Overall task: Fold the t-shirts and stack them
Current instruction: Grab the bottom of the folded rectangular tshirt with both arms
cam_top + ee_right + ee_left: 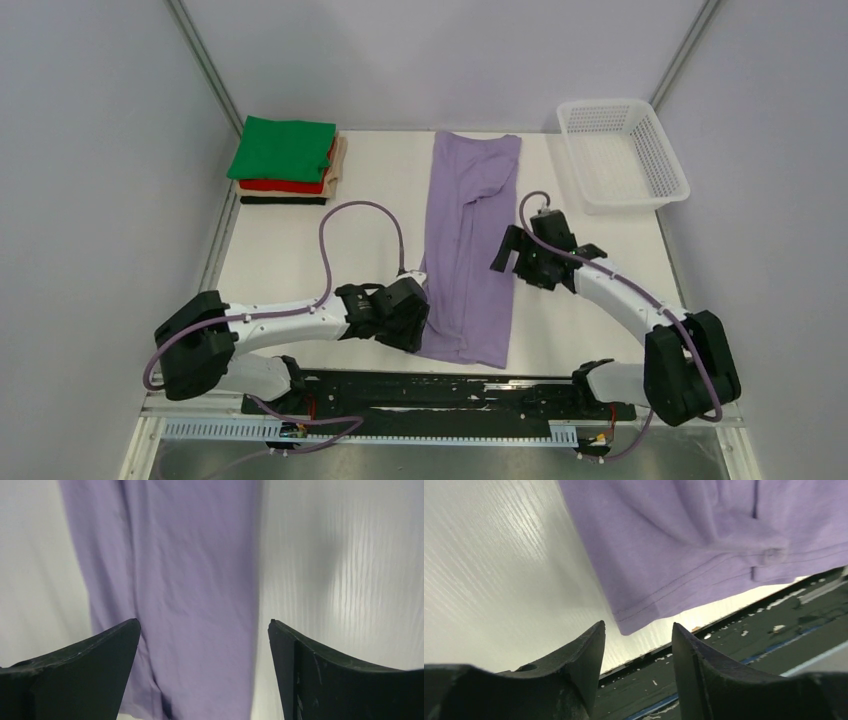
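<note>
Lavender t-shirt (470, 250) lying as long strip down the table (290, 250), limp, light; left gripper (639, 630) part-open, empty, at near hem corner, right gripper (204, 622) wide open, empty, over what looks like mid-strip (blurred); pinch hem corners through all layers.

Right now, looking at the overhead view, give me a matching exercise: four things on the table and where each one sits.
Things: 1 purple t-shirt; 2 folded stack; 3 white basket; 4 left gripper.
Places: A far right corner; B by the purple t-shirt's near left corner; C far left corner; D centre, lying lengthwise.
Pairs: 1-D; 2-C; 3-A; 4-B.
</note>
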You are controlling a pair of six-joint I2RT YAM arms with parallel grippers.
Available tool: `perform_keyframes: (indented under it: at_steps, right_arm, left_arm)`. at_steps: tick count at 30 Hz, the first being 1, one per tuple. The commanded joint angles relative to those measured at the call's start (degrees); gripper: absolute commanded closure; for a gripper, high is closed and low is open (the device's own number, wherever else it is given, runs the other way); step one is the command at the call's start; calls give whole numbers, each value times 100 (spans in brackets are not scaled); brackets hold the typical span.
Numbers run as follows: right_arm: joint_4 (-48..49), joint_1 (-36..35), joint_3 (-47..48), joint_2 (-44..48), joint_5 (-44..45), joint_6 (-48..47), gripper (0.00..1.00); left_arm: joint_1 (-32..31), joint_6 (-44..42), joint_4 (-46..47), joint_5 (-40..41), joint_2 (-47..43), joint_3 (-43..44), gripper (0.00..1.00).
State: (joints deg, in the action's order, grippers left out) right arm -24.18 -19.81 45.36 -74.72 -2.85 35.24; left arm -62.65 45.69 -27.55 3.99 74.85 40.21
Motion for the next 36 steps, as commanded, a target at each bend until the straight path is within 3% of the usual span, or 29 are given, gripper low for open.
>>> perform_keyframes:
  at_steps: [1,10,14,19,26,30,33,36]
  right_arm:
    - [-141,-296,-832,836,-53,679,1]
    - [-993,-954,-1354,1798,-359,1100,5]
    - [-1230,-1176,-1373,1815,-528,1157,7]
    - [-1352,-1464,-1609,1642,-1094,1256,13]
    - [-1667,-1890,-1823,1793,-1462,1567,21]
    - [-1584,-1977,-1968,1793,-1641,1685,28]
    - [-1369,-2015,-2122,1676,-1642,1816,33]
    - [-1014,-2054,-2226,1566,-1660,1928,41]
  left_arm:
    - [-328,-106,-196,336,339,378,43]
    - [-445,115,-118,649,1015,578,48]
    - [-441,109,-275,848,1151,695,56]
    - [-441,97,-357,793,1037,697,65]
    - [-441,169,-252,482,606,485,68]
    - [-441,270,-160,490,426,342,81]
    - [-441,345,-113,536,378,239,99]
    - [-441,407,-122,514,330,206,100]
